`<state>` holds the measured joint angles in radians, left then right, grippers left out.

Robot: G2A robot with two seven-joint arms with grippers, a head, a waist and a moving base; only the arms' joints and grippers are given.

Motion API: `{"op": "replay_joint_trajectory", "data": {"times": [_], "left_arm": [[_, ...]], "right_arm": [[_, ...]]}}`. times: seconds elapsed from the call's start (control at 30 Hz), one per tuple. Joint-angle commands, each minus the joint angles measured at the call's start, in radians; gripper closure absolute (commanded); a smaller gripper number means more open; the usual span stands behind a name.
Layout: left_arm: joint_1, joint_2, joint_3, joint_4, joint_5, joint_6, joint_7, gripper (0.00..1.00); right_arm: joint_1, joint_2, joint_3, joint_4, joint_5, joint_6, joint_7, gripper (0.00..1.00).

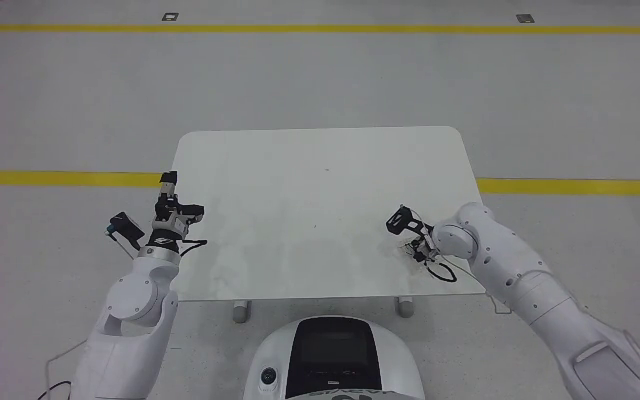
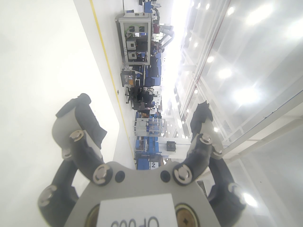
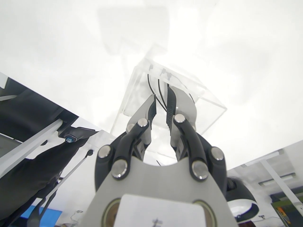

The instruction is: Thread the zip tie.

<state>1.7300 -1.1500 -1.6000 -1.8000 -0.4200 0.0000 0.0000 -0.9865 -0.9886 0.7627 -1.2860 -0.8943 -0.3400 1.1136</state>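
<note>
A small clear plastic box (image 3: 208, 95) stands on the white table (image 1: 320, 190) near its right front corner. Thin black zip ties (image 3: 159, 88) run through holes in the box's top edge and hang down inside it. My right gripper (image 3: 161, 106) reaches into the box, open only by a narrow gap, with the black zip tie strands running between its pads. In the top view this right gripper (image 1: 403, 221) hovers over the table's right side. My left gripper (image 2: 144, 109) is wide open and holds nothing. That left gripper (image 1: 173, 197) sits at the table's left edge.
A loose black cable (image 1: 440, 268) loops under the right wrist near the table's front edge. Yellow floor lines (image 1: 320, 28) run behind and beside the table. The table's middle is bare white surface.
</note>
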Motion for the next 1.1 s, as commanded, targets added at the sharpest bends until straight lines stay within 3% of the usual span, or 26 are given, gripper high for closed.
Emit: {"op": "replay_joint_trajectory", "data": {"times": [0.0,1.07], "left_arm": [[0.000,0.000,0.000,0.000,0.000,0.000,0.000,0.00],[0.000,0.000,0.000,0.000,0.000,0.000,0.000,0.00]], "right_arm": [[0.000,0.000,0.000,0.000,0.001,0.000,-0.002,0.91],[0.018,-0.008,-0.031,0.028,0.012,0.000,-0.025,0.93]]}}
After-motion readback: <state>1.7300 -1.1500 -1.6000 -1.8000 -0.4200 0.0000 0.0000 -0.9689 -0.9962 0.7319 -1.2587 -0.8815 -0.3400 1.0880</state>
